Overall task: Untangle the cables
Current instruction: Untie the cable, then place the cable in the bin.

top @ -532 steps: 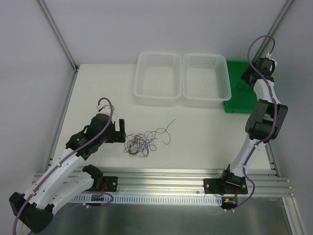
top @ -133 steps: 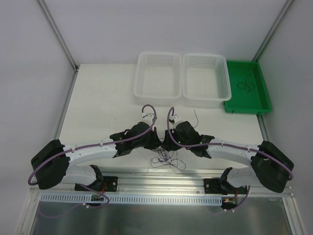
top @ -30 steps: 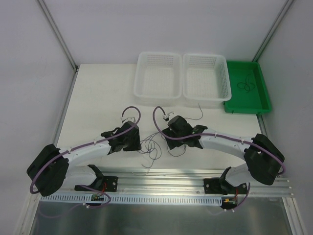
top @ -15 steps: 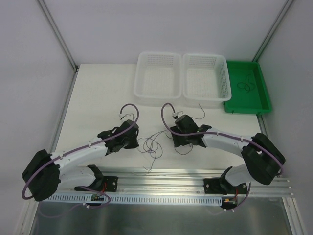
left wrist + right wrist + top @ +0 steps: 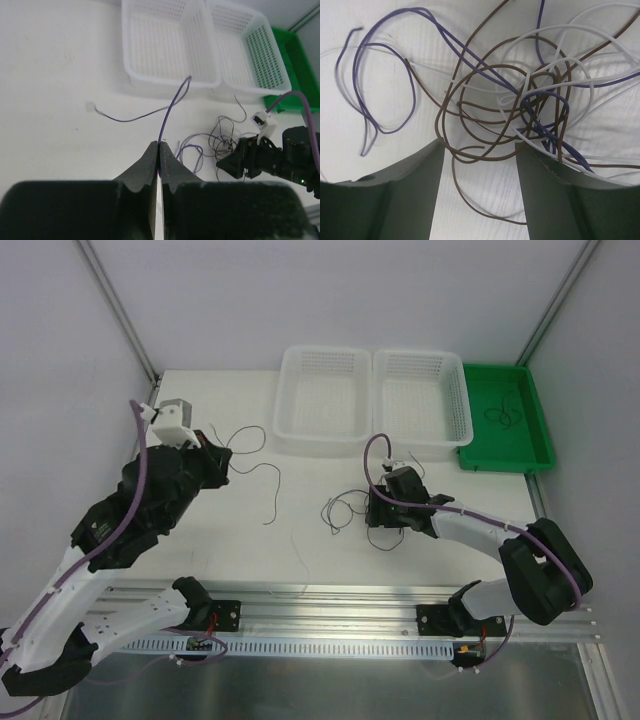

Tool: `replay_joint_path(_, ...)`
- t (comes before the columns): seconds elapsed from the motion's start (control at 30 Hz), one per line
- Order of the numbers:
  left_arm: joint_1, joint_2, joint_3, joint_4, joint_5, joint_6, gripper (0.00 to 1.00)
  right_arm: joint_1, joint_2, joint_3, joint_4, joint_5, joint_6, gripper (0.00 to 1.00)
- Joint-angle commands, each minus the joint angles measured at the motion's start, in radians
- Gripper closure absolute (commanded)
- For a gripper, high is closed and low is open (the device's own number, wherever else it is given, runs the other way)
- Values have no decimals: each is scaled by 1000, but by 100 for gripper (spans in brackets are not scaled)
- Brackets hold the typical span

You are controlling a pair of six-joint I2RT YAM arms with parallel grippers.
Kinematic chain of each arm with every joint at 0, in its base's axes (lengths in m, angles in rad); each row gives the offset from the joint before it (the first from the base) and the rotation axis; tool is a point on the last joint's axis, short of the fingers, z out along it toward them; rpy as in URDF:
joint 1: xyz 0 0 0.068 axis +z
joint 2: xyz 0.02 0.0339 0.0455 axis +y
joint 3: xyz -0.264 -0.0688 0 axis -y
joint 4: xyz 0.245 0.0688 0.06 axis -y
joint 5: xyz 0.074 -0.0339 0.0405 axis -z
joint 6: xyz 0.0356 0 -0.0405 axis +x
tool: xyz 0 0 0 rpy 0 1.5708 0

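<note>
My left pincer point(image 5: 158, 146) was clamped shut on one purple wire point(image 5: 172, 102), raised at the overhead view's left to draw it clear. My right pincer point(image 5: 479, 150) rested partly open in the tangle of wires point(image 5: 530, 100), centre-right, to steady it.

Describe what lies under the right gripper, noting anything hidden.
Under the open right gripper lie the tangled cables, brown, purple and white strands looped together on the table. Its fingers cover where some strands run on.

Pretty sure it's a robotics lab: white table point(image 5: 300, 470) inside plain white walls point(image 5: 300, 300), aluminium rail point(image 5: 330, 600) with left arm point(image 5: 150, 500) and right arm point(image 5: 470, 530) bolted on.
</note>
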Motion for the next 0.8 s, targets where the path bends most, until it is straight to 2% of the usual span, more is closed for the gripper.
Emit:
replay_joint_path(0.0,8,12,135,-112,-83,134,100,-7,8,-43,-43,-50,30,38)
replay_joint_path(0.23,8,70,247,-124,-105,188,100,-5,-89,-42,-87,-40,4,37)
replay_joint_path(0.37,9,151,276,-121,-70,202,100,13,-202,-40,-112,-103,-28,36)
replay_joint_path(0.47,12,211,303,-113,-40,214,100,59,-287,-13,-179,-91,-60,36)
replay_joint_path(0.67,80,459,410,-46,27,262,100,116,-554,52,-347,10,-99,35)
replay_joint_path(0.77,98,598,523,-4,4,291,100,118,-681,84,-434,52,-116,34)
